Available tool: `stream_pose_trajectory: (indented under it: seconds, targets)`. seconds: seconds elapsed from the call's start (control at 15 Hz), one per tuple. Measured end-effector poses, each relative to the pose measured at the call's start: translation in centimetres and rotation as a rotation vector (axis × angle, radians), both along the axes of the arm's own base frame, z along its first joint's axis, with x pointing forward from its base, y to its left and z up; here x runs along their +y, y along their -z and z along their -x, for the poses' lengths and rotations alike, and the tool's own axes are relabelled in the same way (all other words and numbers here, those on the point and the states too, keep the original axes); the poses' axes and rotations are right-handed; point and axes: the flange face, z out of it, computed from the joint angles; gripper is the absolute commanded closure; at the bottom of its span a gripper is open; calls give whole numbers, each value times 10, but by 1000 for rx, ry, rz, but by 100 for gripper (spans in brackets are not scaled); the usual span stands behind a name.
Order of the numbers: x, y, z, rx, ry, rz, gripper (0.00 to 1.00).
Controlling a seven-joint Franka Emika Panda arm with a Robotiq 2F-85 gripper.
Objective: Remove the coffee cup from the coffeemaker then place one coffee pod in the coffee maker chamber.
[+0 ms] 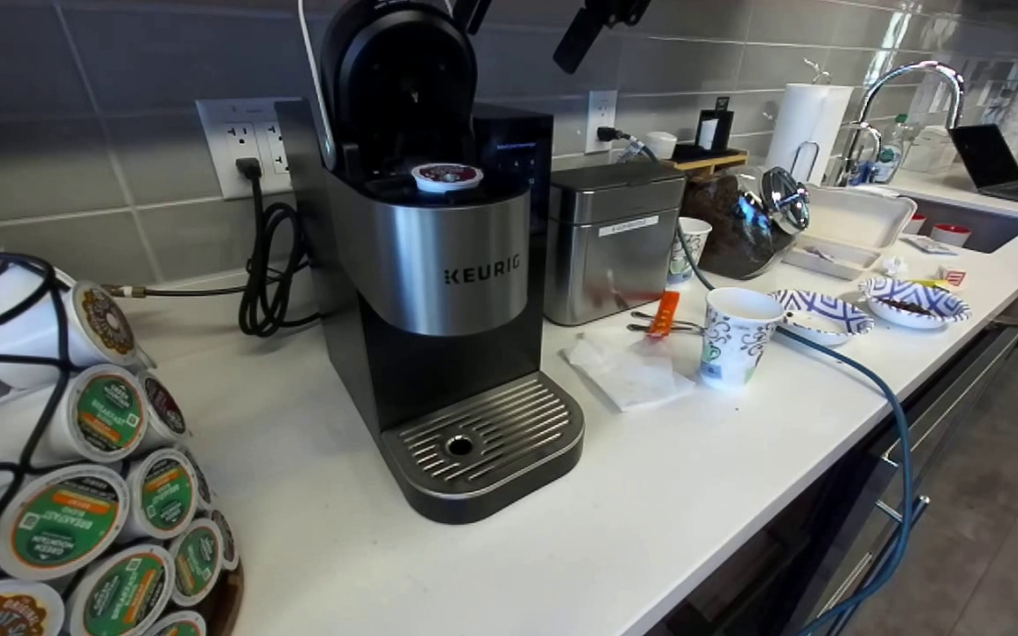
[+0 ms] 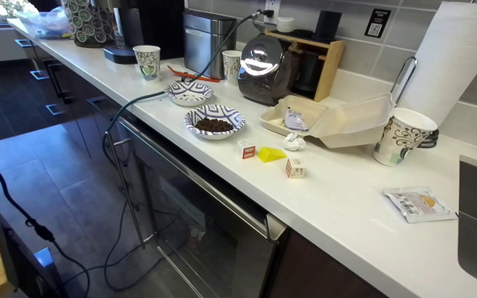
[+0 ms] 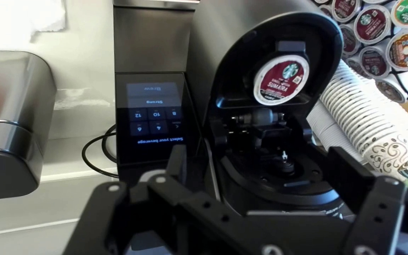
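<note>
The Keurig coffeemaker point(image 1: 438, 265) stands against the wall with its lid raised point(image 3: 239, 74). A Starbucks pod with a dark red top point(image 1: 447, 177) sits in the open chamber; it also shows in the wrist view point(image 3: 282, 80). The drip tray point(image 1: 491, 442) is bare. A patterned paper coffee cup point(image 1: 734, 340) stands upright on the counter beside the machine, and it also shows in an exterior view point(image 2: 147, 62). My gripper point(image 3: 264, 164) is open and empty, above the machine near the raised lid; its fingers show at the top of an exterior view point(image 1: 520, 37).
A basket of coffee pods point(image 1: 63, 521) stands beside the machine, near stacked paper cups point(image 3: 377, 131). A steel canister point(image 1: 615, 252) is on the machine's other side. A blue cable point(image 1: 898, 424) crosses the counter edge near two patterned bowls point(image 2: 213, 109).
</note>
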Motion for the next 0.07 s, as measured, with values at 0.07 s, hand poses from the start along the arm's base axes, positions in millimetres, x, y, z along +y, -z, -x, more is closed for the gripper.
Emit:
stream_pose_trajectory:
  seconds: [0.07]
  targets:
    - [0, 0, 0, 0, 0, 0, 0]
